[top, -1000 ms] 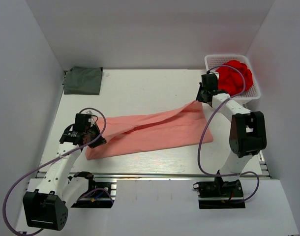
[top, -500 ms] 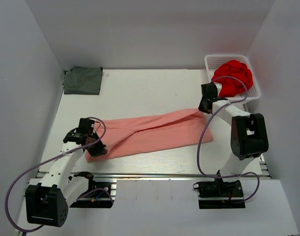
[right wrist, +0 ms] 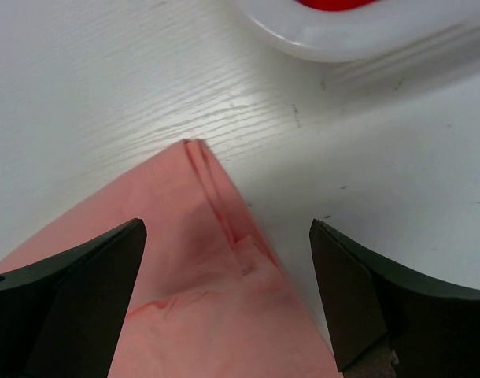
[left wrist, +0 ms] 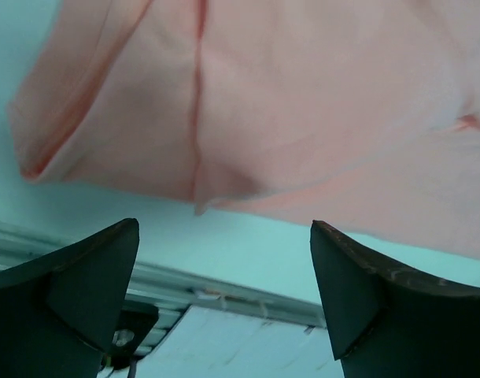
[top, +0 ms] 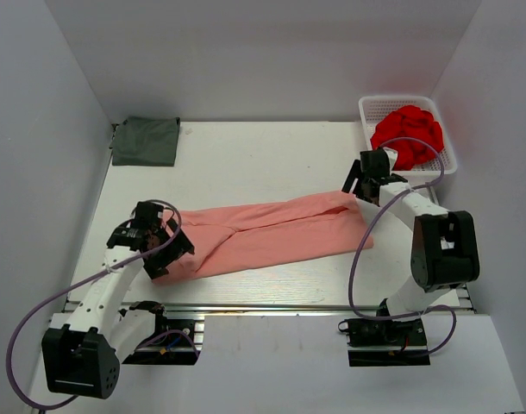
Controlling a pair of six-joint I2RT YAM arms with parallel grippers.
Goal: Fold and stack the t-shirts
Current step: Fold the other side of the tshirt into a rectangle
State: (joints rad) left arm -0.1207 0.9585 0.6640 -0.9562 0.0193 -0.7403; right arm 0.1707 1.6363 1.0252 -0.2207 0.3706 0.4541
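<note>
The salmon-pink t-shirt (top: 272, 233) lies flat on the table as a long strip folded lengthwise, running from left to right. My left gripper (top: 165, 250) hovers over its left end, open, with nothing between the fingers. In the left wrist view the shirt's edge (left wrist: 303, 102) lies just beyond the open left gripper (left wrist: 224, 228). My right gripper (top: 360, 185) stands open over the shirt's far right corner (right wrist: 201, 260), with the right gripper (right wrist: 227, 226) empty. The dark grey-green t-shirt (top: 146, 141) lies folded at the back left corner.
A white basket (top: 446, 159) holding a red cloth (top: 408, 134) stands at the back right, close to my right arm; its rim (right wrist: 342, 35) shows in the right wrist view. The table's metal front rail (left wrist: 224, 287) runs just beyond my left fingers.
Both grippers have opened and let go of the salmon-pink shirt. Its lifted upper layer has dropped flat. The left gripper moved toward the near edge.
</note>
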